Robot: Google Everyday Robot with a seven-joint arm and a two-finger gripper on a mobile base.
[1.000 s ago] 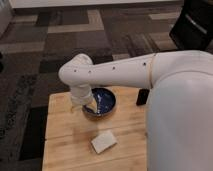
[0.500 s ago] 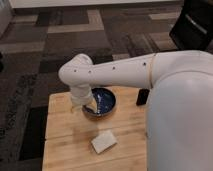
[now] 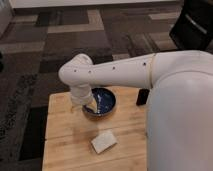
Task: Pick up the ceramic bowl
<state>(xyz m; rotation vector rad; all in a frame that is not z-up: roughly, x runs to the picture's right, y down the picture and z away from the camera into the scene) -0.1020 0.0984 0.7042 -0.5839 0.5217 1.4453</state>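
The ceramic bowl is dark blue and glossy and sits on the wooden table toward its far middle. My white arm reaches in from the right, bends at its elbow and points down at the bowl's left rim. My gripper is high above the table, with one finger showing against the bowl. The wrist hides most of the gripper.
A flat pale rectangular block lies on the table in front of the bowl. A small black object stands at the table's far right by my arm. Patterned carpet surrounds the table, and a dark chair is at the upper right.
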